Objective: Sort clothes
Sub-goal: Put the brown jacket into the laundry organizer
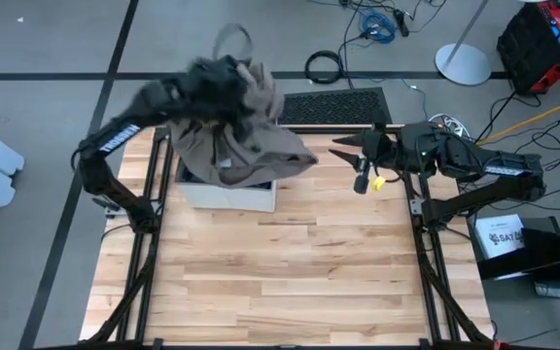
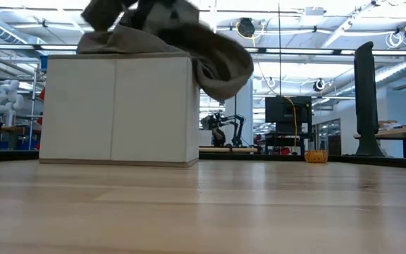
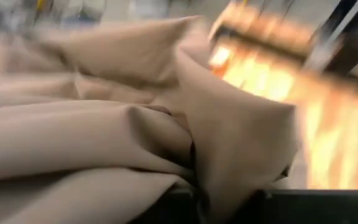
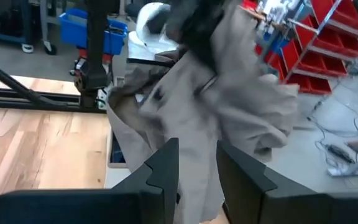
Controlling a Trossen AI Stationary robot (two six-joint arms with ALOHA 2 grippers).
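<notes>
over table (image 1: 290, 272), left gripper (image 1: 224, 83) pinches taupe-brown piece (image 1: 251, 146), draping down over box (image 1: 231, 197).

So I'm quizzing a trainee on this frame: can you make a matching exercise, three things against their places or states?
Things:
1. taupe garment
2. left gripper
3. right gripper
4. box

Places or states:
A. waits with jaws apart, beside the garment
B. stands on the table, under the garment
C. shut on the cloth, above the box
D. hangs draped over the box

Pairs: 1-D, 2-C, 3-A, 4-B
</notes>
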